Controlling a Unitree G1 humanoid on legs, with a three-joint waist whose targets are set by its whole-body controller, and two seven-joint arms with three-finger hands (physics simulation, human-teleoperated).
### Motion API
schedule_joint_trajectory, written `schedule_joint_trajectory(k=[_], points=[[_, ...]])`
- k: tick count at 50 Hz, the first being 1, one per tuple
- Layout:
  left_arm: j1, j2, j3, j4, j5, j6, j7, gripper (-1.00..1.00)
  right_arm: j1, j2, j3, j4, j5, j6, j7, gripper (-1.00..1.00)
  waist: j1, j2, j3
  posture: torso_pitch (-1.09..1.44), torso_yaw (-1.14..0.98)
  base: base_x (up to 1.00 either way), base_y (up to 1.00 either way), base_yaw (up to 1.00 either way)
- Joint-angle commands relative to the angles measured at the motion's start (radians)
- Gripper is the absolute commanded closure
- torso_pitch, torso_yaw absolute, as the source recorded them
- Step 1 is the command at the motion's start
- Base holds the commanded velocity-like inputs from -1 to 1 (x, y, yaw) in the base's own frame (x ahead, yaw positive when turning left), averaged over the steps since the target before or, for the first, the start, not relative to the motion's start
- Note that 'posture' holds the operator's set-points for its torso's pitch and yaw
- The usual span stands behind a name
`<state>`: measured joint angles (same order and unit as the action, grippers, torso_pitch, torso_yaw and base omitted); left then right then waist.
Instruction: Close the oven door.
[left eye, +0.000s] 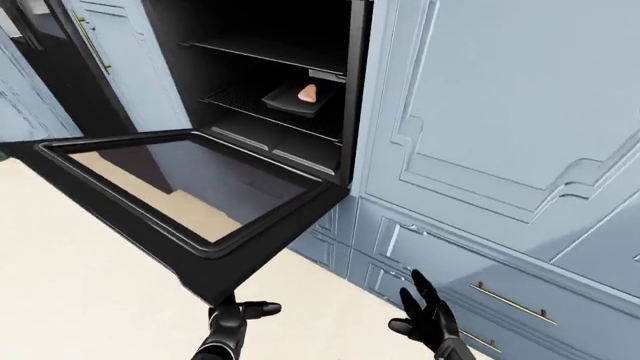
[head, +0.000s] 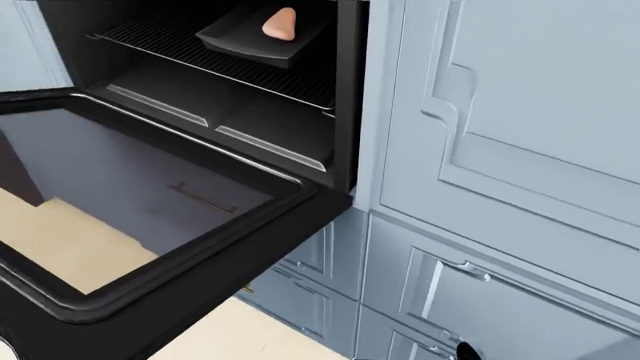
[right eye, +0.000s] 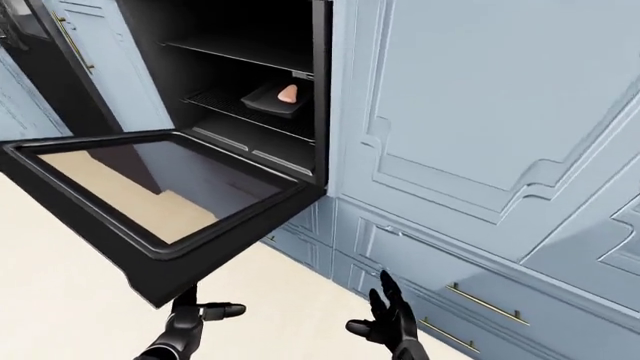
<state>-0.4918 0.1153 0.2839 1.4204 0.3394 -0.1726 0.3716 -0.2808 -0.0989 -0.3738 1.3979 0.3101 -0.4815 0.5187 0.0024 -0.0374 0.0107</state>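
1. The oven door (left eye: 200, 202) hangs open, dropped down to about level, and fills the left and middle of the left-eye view; its glass pane shows the cream floor (left eye: 70, 300) through it
2. The oven cavity (left eye: 270, 67) sits at the top of that view, dark inside, with wire racks across it
3. A black tray (head: 255, 37) rests on one rack, and a small pinkish piece of food (head: 280, 24) lies in it; the head view shows this best
4. The left hand (left eye: 235, 319) is at the bottom of the left-eye view, just under the door's outer edge, fingers spread and gripping nothing; whether it touches the door I cannot tell
5. The right hand (left eye: 428, 319) is at the bottom too, right of the door and apart from it, fingers splayed and empty
6. Pale blue cabinets (left eye: 500, 112) take up the right side of every view, with panelled fronts above
7. Lower down, a drawer carries a brass handle (left eye: 512, 303), near the right hand but not touched by it
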Motion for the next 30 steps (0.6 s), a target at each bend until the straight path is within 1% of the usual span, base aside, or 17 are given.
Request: schedule_joint_trajectory(k=[1,5,7,8,9,10,11,13,15,16,18,19,20,22,28,29,30], points=[[-0.027,0.017,0.0,-0.034,0.001,-0.024,0.015,-1.0,-0.017,0.004,0.004,-0.014,-0.009,-0.01,0.006,-1.0,0.001,0.006,-0.014,0.0,0.0,0.0,0.0,0.59],[-0.028,0.017,0.0,-0.034,-0.002,-0.025,0.013,-1.0,-0.017,0.002,0.003,-0.015,-0.012,-0.016,0.002,-1.0,-0.002,0.075,-0.017,0.0,0.0,0.0,0.0,0.59],[-0.03,0.02,0.002,-0.035,-0.007,-0.024,0.007,-1.0,-0.019,0.004,0.003,-0.015,-0.011,-0.018,0.002,-1.0,-0.001,0.128,-0.026,0.0,0.0,0.0,0.0,0.59],[-0.031,0.021,0.003,-0.035,-0.007,-0.023,0.006,-1.0,-0.021,0.006,0.004,-0.014,-0.013,-0.016,0.001,-1.0,0.007,0.169,-0.042,0.0,0.0,0.0,0.0,0.59],[-0.031,0.023,0.005,-0.035,-0.01,-0.021,0.005,-1.0,-0.024,0.007,0.005,-0.014,-0.015,-0.014,-0.001,-1.0,0.015,0.122,-0.027,0.0,0.0,0.0,0.0,0.59],[-0.031,0.022,0.005,-0.035,-0.011,-0.022,0.004,-1.0,-0.025,0.008,0.005,-0.014,-0.016,-0.013,-0.001,-1.0,0.012,0.127,-0.032,0.0,0.0,0.0,0.0,0.59],[-0.032,0.022,0.005,-0.035,-0.012,-0.022,0.004,-1.0,-0.025,0.009,0.002,-0.014,-0.013,-0.002,0.01,-1.0,0.004,0.114,-0.019,0.0,0.0,0.0,0.0,0.0],[-0.03,0.02,0.001,-0.034,-0.008,-0.022,0.002,-1.0,-0.023,0.012,-0.014,-0.014,0.005,0.012,0.022,-1.0,-0.003,0.092,-0.019,0.0,0.0,0.0,0.0,0.0],[-0.032,0.022,0.005,-0.034,-0.011,-0.014,-0.003,-1.0,-0.012,0.012,-0.017,-0.014,0.013,0.007,0.03,-1.0,-0.005,0.071,0.004,0.0,0.0,0.0,0.0,0.0],[-0.032,0.024,0.01,-0.034,-0.016,-0.008,-0.01,-1.0,-0.006,0.008,-0.021,-0.014,0.022,0.002,0.037,-1.0,-0.006,0.059,0.007,0.0,0.0,0.0,0.0,0.0],[-0.035,0.026,0.014,-0.035,-0.019,-0.004,-0.011,-1.0,0.005,0.004,-0.029,-0.014,0.046,-0.005,0.054,-1.0,-0.006,0.014,0.0,0.0,0.0,0.0,0.0,0.0],[-0.034,0.026,0.014,-0.035,-0.02,-0.005,-0.009,-1.0,0.01,0.002,-0.025,-0.014,0.047,-0.004,0.047,-1.0,-0.007,0.01,0.008,0.0,0.0,0.0,0.0,0.0],[-0.033,0.026,0.014,-0.035,-0.02,-0.005,-0.009,-1.0,0.012,0.002,-0.027,-0.014,0.055,-0.006,0.053,-1.0,-0.005,0.029,0.005,0.0,0.0,0.0,0.0,0.0],[-0.031,0.024,0.011,-0.035,-0.018,-0.009,-0.005,-1.0,0.013,0.002,-0.024,-0.013,0.059,0.006,0.044,-1.0,-0.009,0.027,-0.008,0.0,0.0,0.0,0.0,0.0],[-0.022,0.015,-0.001,-0.034,0.0,-0.02,0.001,-1.0,0.007,0.003,-0.016,-0.013,0.064,0.013,0.043,-1.0,-0.016,0.036,-0.024,0.0,0.0,0.0,0.0,0.0],[-0.022,0.015,-0.001,-0.034,0.001,-0.019,0.004,-1.0,0.006,0.003,-0.016,-0.013,0.065,0.016,0.043,-1.0,-0.013,0.039,-0.049,0.0,0.0,0.12,0.0,0.0],[-0.022,0.015,-0.002,-0.034,0.003,-0.018,0.006,-1.0,0.005,0.002,-0.017,-0.014,0.069,0.013,0.047,-1.0,-0.009,0.044,-0.03,0.0,0.0,0.2,0.0,0.0]])
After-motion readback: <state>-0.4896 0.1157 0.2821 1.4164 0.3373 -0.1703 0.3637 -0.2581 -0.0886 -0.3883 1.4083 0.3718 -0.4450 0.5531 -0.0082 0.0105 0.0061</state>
